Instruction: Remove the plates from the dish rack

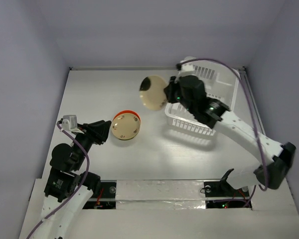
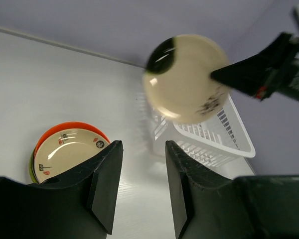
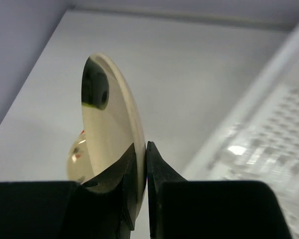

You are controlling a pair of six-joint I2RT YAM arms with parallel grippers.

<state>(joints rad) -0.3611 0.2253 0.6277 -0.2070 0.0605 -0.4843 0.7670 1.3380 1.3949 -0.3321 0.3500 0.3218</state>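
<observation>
The right gripper [image 3: 142, 149] pinches the rim of a cream plate [image 1: 152, 92] and holds it in the air just left of the rack [image 1: 189, 128]. The left gripper [image 2: 143, 149] is open and holds nothing, near the stack [image 1: 126, 126] of plates on the table [image 1: 99, 94]. The rack looks empty, I think, but the arm [image 1: 239, 127] hides part of it, so this may be the last plate to put down.

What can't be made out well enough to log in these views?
- Dish rack interior: right arm covers much of it in top external; blurred in right wrist; cream plate hides part in left wrist.
- Plate stack count: only rims show beneath the top plate; left end effector covers its near edge in left wrist.
- Cream plate's markings: blurred in left wrist.
</observation>
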